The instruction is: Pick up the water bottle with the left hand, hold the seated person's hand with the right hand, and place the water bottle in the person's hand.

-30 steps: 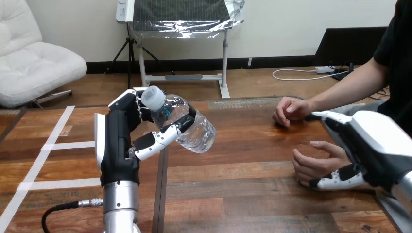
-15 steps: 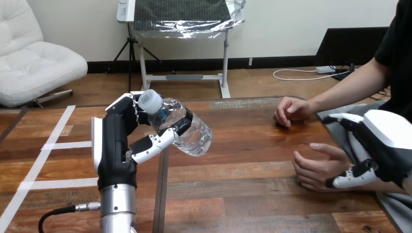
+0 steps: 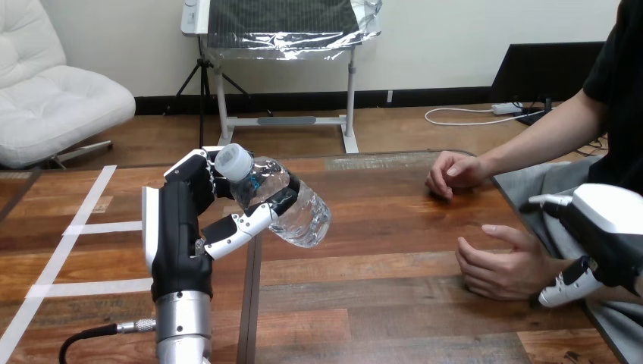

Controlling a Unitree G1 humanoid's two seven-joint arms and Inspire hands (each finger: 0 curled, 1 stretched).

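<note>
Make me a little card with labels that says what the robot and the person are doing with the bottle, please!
Left: black-and-white robot left hand, fingers curled round the bottle
Bottle: clear plastic water bottle with white cap, tilted, held above the brown wooden table
Right: robot right hand, beside the person's nearer hand; grip unclear
Nearer hand: cupped, empty, on the table
Other: person's farther hand, on the table
Handed over: not yet

We could read no words, numbers or signs on anything on the table. The water bottle (image 3: 292, 208), held tilted in the left hand (image 3: 178, 227), showed a small bluish patch near its neck, but we could make out no lettering on it.
</note>
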